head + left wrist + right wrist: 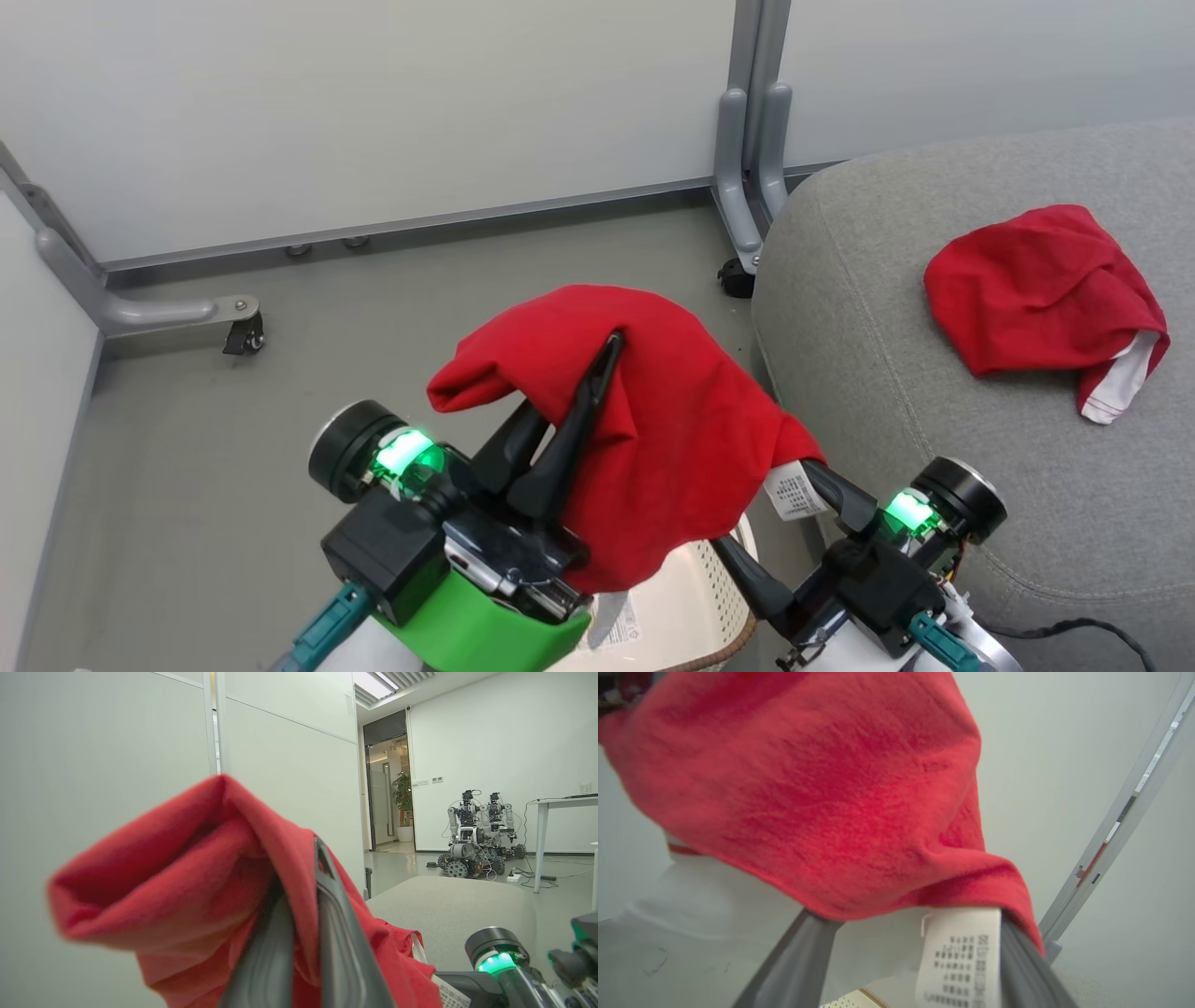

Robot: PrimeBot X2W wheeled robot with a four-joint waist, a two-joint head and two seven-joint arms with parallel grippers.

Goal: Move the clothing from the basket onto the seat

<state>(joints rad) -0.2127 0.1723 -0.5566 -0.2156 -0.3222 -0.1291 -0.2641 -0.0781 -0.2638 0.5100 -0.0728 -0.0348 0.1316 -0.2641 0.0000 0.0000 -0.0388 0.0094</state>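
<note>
Grey floor [373, 280], white partitions [373, 93], grey seat [934, 467]

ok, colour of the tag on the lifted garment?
The tag is white with black print, clearest in the right wrist view.

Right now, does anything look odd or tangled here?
Slightly: the red garment pinched in the left gripper also drapes over one finger of the open right gripper, beside its white tag, so it might snag.

Clothing [672, 420] = soft matt red knit cloth w/ thin white printed tag [794, 492]; seat [934, 448] coarse grey woven fabric; basket [691, 593] smooth cream perforated plastic; partition frame [750, 93] smooth matt grey metal; floor [373, 299] smooth matt grey.
</note>
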